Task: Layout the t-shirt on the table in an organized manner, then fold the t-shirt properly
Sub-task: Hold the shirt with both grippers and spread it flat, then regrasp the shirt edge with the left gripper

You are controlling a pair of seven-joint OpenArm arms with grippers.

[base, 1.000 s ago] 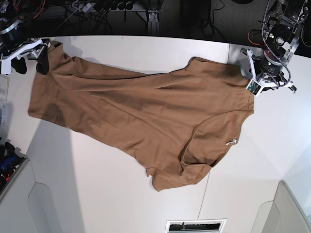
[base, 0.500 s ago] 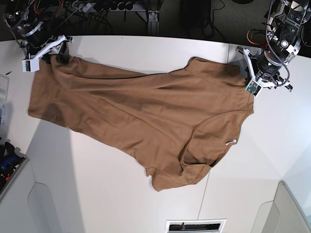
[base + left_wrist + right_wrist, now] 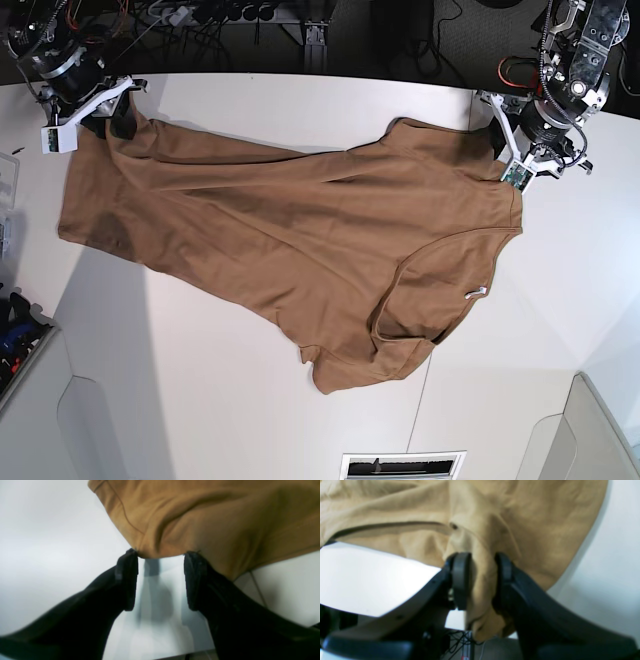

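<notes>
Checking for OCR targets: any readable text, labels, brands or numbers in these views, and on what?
No readable text in any view.
White tag inside the collar of the t-shirt: too small to tell if printed.
Small green part by the left gripper: any markings too small to read.
Table: no markings.
</notes>
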